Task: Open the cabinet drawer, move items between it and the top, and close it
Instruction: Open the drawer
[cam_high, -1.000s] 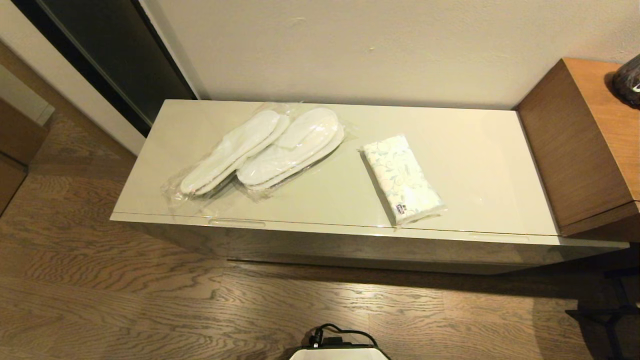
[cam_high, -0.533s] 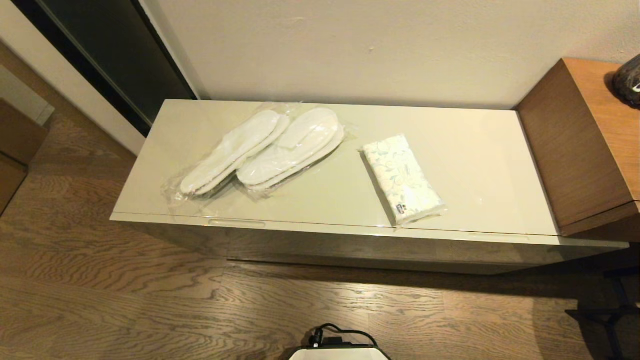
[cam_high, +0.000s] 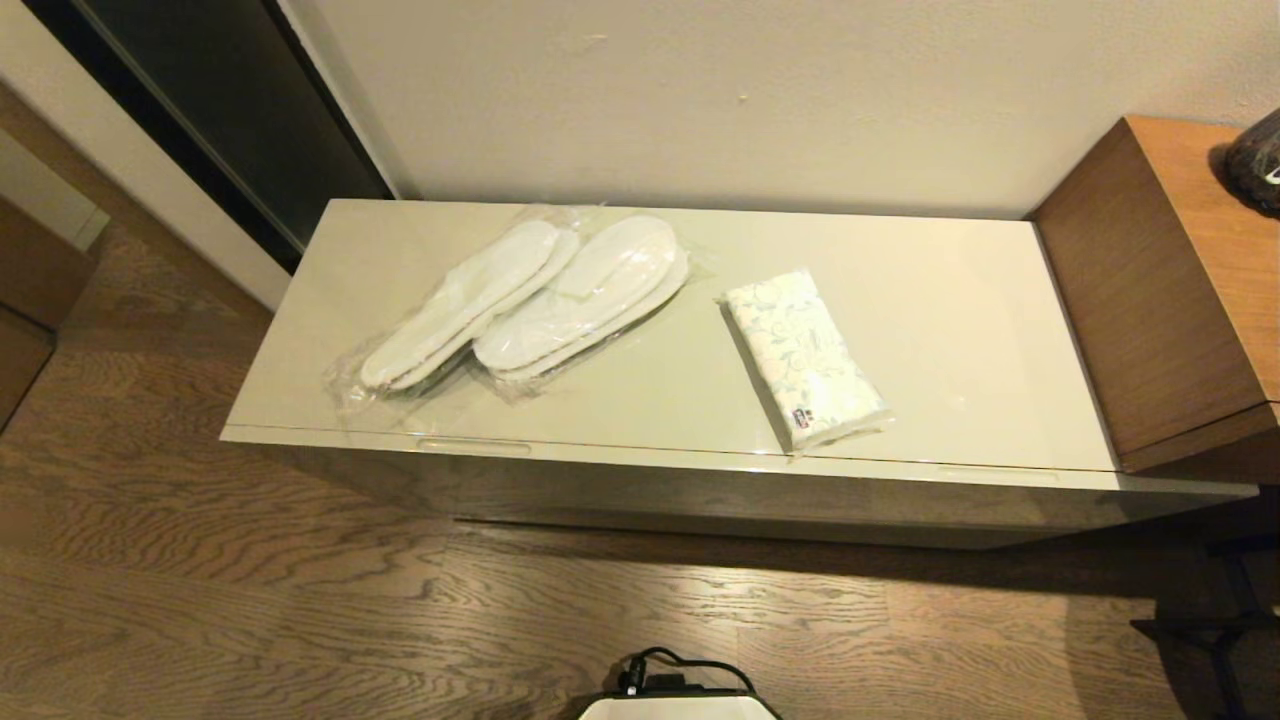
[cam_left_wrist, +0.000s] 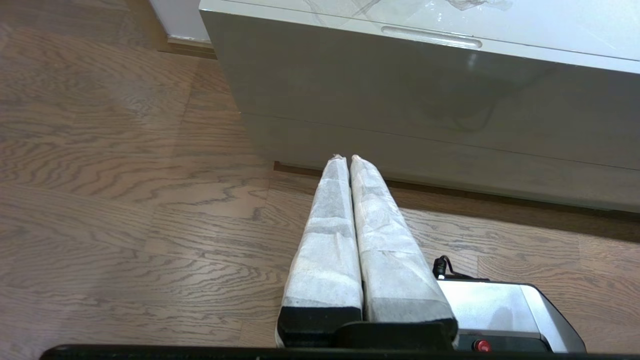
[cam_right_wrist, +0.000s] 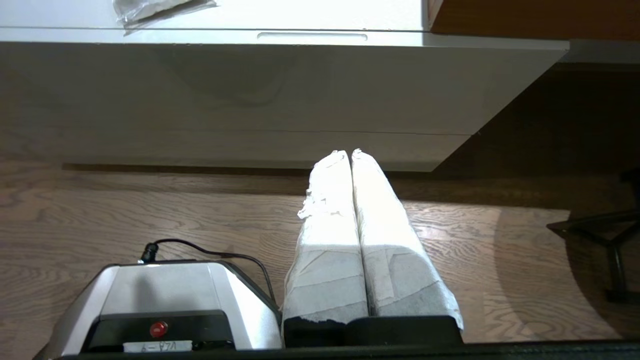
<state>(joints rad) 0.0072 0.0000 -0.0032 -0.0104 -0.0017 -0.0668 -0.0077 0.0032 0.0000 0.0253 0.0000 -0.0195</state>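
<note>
Nothing has moved since the earlier frames. From left to right on the top (cam_high: 950, 300) lie the two slipper pairs (cam_high: 520, 300) and the tissue pack (cam_high: 805, 360). Below, the cabinet drawer (cam_high: 700, 485) is shut. Left pincer (cam_left_wrist: 344, 157) and right pincer (cam_right_wrist: 349, 151) hang clenched and empty, well short of the cabinet, so work hasn't begun.

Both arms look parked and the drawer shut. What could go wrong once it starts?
1. The tissue pack lies at the top's front edge, just above the drawer; a reach for the notch may knock it off.
2. The slippers are in slick, loose wrap, so a grip may slip.
3. Left gripper and right gripper are shut; they must open first.
</note>
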